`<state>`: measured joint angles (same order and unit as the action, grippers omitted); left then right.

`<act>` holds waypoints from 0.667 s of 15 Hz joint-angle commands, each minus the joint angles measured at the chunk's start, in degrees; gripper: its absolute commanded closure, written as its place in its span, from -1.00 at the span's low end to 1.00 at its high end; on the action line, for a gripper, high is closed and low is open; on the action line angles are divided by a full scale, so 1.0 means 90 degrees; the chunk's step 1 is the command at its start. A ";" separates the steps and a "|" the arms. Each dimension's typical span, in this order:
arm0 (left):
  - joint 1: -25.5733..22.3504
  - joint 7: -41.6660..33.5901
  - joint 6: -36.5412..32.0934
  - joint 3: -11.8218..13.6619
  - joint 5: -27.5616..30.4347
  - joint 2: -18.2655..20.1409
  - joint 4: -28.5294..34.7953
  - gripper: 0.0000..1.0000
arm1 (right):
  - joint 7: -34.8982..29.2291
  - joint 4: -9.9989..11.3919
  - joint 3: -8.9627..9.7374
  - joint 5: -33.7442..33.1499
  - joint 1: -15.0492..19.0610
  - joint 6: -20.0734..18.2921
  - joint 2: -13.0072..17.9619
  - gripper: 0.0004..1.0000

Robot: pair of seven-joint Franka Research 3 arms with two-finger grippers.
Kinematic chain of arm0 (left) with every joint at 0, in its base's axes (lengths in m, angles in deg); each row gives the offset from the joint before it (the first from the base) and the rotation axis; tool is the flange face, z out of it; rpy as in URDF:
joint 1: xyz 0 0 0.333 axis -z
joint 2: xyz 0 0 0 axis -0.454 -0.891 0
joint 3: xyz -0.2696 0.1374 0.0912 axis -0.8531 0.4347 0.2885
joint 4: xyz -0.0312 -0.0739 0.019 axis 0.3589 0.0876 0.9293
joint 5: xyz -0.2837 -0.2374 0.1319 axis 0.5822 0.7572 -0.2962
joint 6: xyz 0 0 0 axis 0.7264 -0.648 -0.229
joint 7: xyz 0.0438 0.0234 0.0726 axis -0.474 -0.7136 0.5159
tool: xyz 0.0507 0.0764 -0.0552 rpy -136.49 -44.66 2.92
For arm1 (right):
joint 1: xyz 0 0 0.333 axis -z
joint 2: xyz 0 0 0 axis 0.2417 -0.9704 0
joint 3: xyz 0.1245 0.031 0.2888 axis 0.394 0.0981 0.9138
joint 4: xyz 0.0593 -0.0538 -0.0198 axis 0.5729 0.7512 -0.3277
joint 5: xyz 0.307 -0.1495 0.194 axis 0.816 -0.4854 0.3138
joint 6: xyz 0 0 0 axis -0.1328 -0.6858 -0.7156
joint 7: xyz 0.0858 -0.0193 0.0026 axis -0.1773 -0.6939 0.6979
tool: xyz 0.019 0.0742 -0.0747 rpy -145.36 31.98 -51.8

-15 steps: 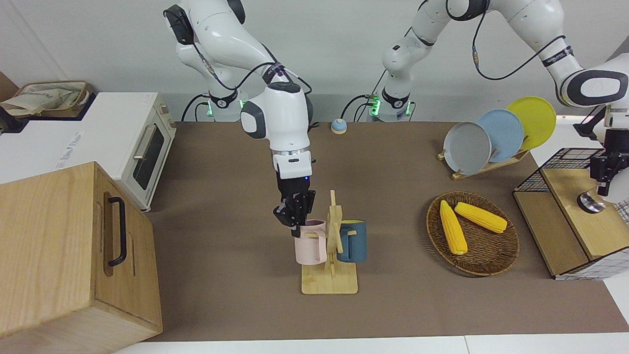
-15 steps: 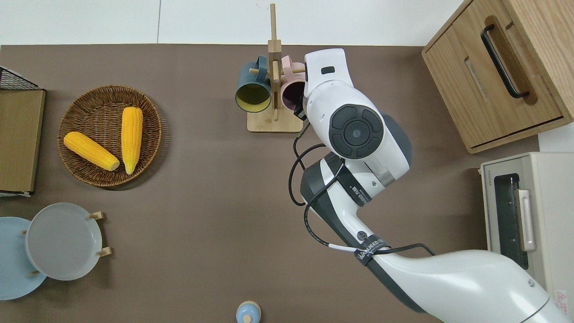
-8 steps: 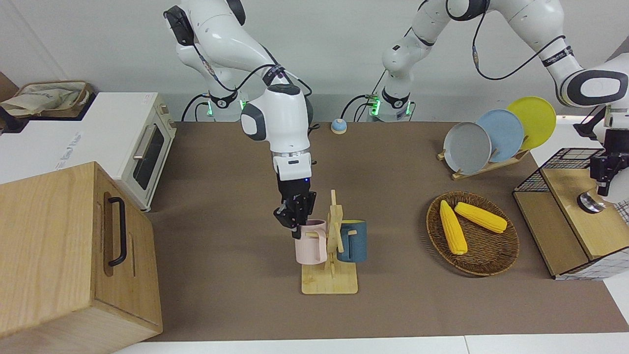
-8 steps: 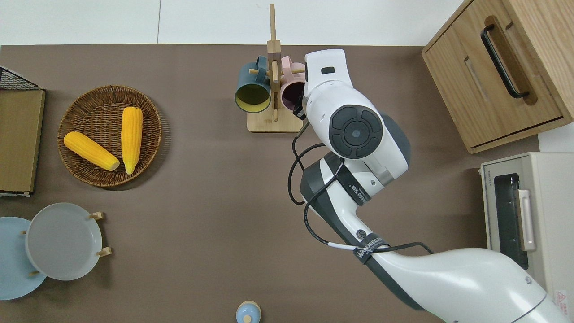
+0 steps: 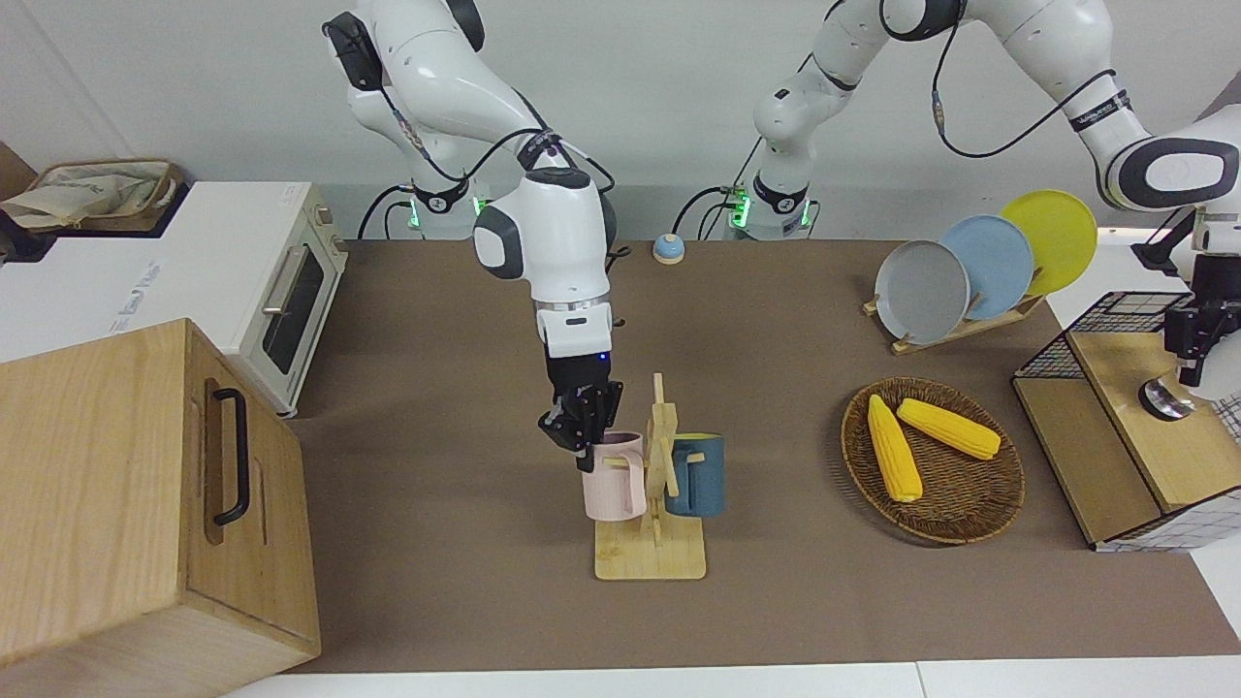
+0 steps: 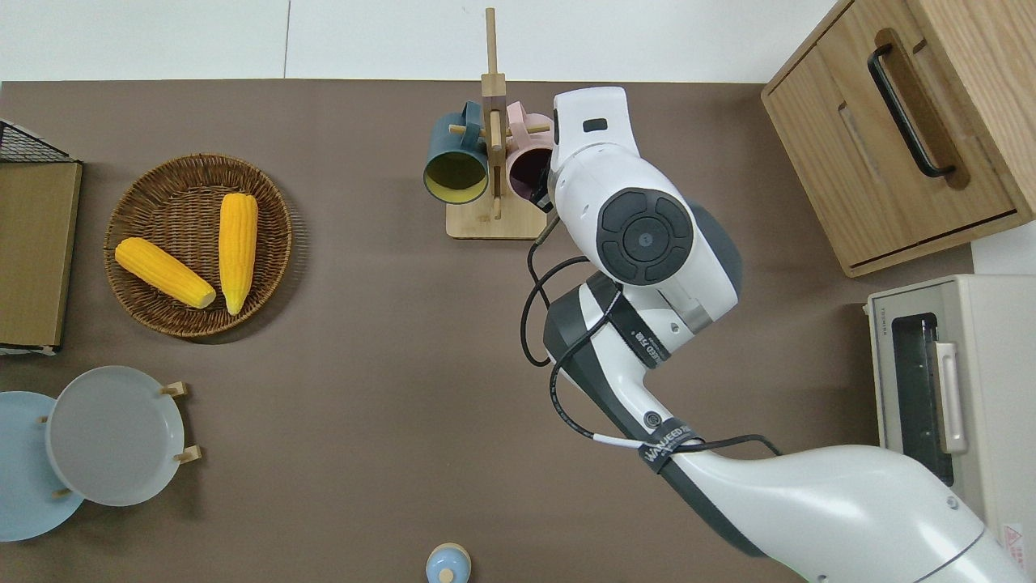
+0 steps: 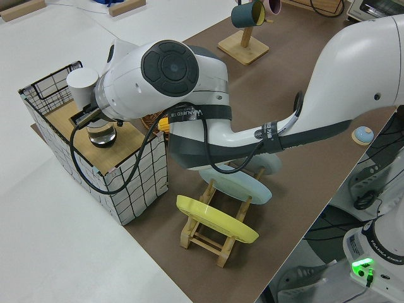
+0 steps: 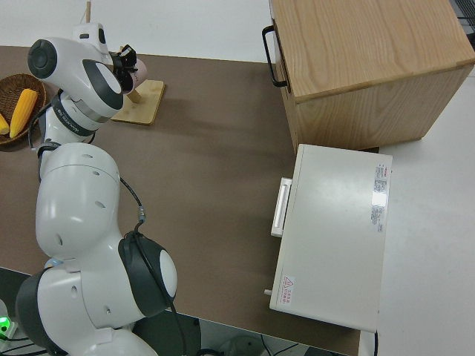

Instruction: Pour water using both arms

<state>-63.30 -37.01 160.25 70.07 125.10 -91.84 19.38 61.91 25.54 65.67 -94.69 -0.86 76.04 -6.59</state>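
Front view shows the right gripper (image 5: 583, 434) low at the rim of a pink mug (image 5: 614, 477) that hangs on a wooden mug rack (image 5: 652, 553) near the middle of the table (image 5: 446, 543); one finger seems to sit at the rim's outer face, but whether the fingers pinch the rim I cannot tell. A dark blue mug (image 5: 695, 475) with a yellow inside hangs on the rack's side toward the left arm's end. The right arm's cable strap carries white lettering (too small to read with certainty). The left gripper (image 5: 1194, 334) is over a wire-sided crate with a wooden top (image 5: 1125, 427) at the left arm's end of the table, around a white cylinder with a shiny metal-like base (image 5: 1163, 398) standing on that top; how far its fingers are parted I cannot tell.

A wicker basket (image 5: 989, 514) holds two corn cobs (image 5: 894, 448). A rack of grey, blue and yellow plates (image 5: 989, 262) stands nearer to the robots. A white toaster oven (image 5: 281, 291) (a faint grey brand mark runs along its top, unreadable) and a wooden cabinet (image 5: 116, 504) with a black handle sit at the right arm's end.
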 commanded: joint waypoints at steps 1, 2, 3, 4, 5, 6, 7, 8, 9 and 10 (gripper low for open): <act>0.0059 0.0014 0.0130 0.0030 0.0126 -0.0061 -0.0126 1.00 | -0.0166 -0.0093 0.0020 -0.0057 -0.0079 0.0089 -0.0170 0.72; 0.0059 0.0014 0.0130 0.0030 0.0126 -0.0061 -0.0135 1.00 | -0.0166 -0.0093 0.0020 -0.0057 -0.0079 0.0089 -0.0170 0.72; 0.0059 0.0014 0.0130 0.0030 0.0126 -0.0061 -0.0135 1.00 | -0.0166 -0.0093 0.0020 -0.0057 -0.0079 0.0089 -0.0170 0.72; 0.0059 0.0014 0.0130 0.0030 0.0126 -0.0061 -0.0135 1.00 | -0.0166 -0.0093 0.0020 -0.0057 -0.0079 0.0089 -0.0170 0.72; 0.0059 0.0014 0.0130 0.0030 0.0126 -0.0061 -0.0135 1.00 | -0.0166 -0.0093 0.0020 -0.0057 -0.0079 0.0089 -0.0170 0.75; 0.0059 0.0014 0.0130 0.0030 0.0126 -0.0061 -0.0126 1.00 | -0.0166 -0.0093 0.0020 -0.0057 -0.0079 0.0089 -0.0170 0.76; 0.0059 0.0014 0.0130 0.0030 0.0126 -0.0061 -0.0126 1.00 | -0.0166 -0.0093 0.0020 -0.0057 -0.0079 0.0089 -0.0170 0.76; 0.0059 0.0014 0.0130 0.0030 0.0126 -0.0061 -0.0135 1.00 | -0.0166 -0.0083 0.0010 -0.0048 -0.0079 0.0079 -0.0170 0.76; 0.0059 0.0014 0.0130 0.0030 0.0126 -0.0061 -0.0126 1.00 | -0.0166 -0.0083 0.0010 -0.0047 -0.0079 0.0079 -0.0170 0.77; 0.0059 0.0014 0.0130 0.0030 0.0126 -0.0061 -0.0126 1.00 | -0.0166 -0.0093 0.0001 -0.0047 -0.0079 0.0079 -0.0170 0.78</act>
<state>-63.30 -36.98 160.25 70.07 125.10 -91.84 19.38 61.73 25.38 65.51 -94.69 -0.90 76.09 -6.64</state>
